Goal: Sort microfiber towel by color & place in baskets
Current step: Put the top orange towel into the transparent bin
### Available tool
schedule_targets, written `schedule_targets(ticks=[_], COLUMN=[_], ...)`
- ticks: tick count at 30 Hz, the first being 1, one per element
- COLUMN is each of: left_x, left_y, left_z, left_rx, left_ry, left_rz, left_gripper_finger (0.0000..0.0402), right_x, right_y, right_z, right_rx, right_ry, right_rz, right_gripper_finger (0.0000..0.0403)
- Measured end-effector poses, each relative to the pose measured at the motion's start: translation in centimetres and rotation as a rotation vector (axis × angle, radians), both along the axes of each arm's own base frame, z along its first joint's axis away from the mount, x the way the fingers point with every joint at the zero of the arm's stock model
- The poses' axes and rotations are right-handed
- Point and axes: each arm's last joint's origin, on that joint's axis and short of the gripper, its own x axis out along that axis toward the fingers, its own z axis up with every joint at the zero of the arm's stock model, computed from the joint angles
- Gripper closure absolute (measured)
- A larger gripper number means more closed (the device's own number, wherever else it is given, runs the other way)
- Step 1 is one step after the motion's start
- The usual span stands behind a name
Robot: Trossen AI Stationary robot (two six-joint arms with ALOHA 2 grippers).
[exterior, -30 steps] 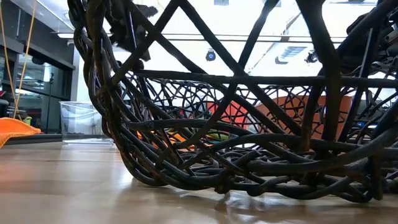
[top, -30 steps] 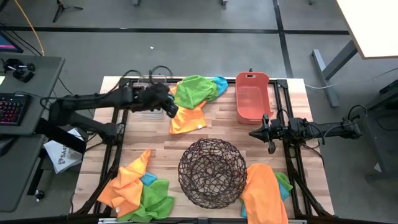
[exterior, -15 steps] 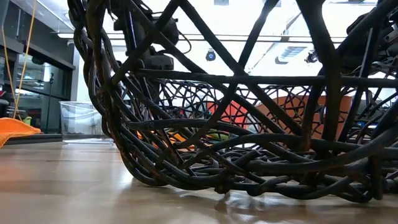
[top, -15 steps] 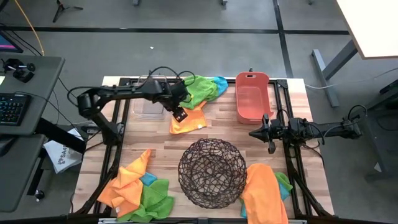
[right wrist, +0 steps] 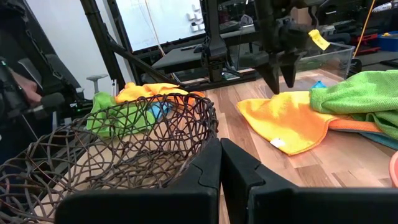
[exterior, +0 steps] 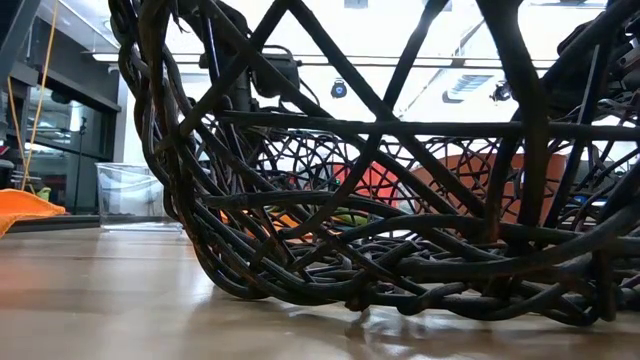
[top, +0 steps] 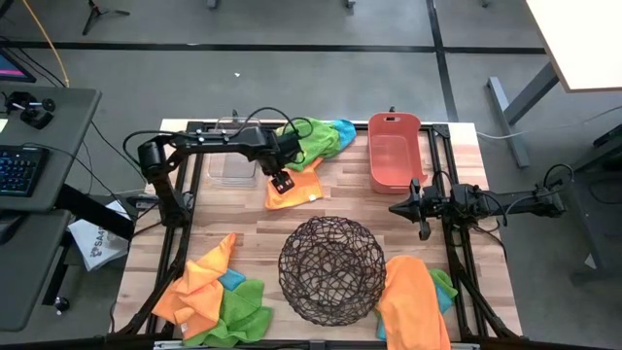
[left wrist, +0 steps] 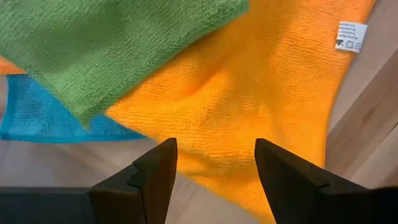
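wire bowl [top: 331,269] centre, towel piles [top: 215,289] flanking it

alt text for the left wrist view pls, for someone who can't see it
The left gripper, fingers open, hovers just above an orange towel spread on the wooden table. A green towel overlaps the orange one's edge, with a blue towel peeking from under both.

left gripper [top: 282,182] fingers apart (pointing down) | right gripper [top: 396,207] closed
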Motion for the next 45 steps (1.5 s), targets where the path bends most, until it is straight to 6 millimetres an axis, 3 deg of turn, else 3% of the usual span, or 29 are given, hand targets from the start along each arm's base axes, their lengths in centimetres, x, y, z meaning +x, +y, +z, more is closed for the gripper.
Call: schedule_targets(ticks=[6, 12, 22, 45], left_x=[0.1, 0.3, 0.8, 1.0], left_y=[-0.1, -0.5, -2.3, -1.7], left_z=[0.0, -0.1, -0.1, -2.3], left_rx=[0.083, 0.052, 0.151, 0.077], left_ry=[0.032, 0.019, 0.08, 0.153], left_rz=[0.014, 0.041, -0.171, -0.09], left_gripper_finger=[0.0199, 0.0199, 0.02, 0.02], right_x=[0.0, 0.0, 0.0, 0.0], right_y=[0.0, 0.0, 0.0, 0.0], right_z=[0.0, 0.0, 0.0, 0.0], right_rx=[0.0, 0.0, 0.0, 0.0], right_ry=[0.0, 0.0, 0.0, 0.0], right_rz=[0.0, 0.0, 0.0, 0.0], right_gripper_finger=[0.0402, 0.0402, 0.0402, 0.0402])
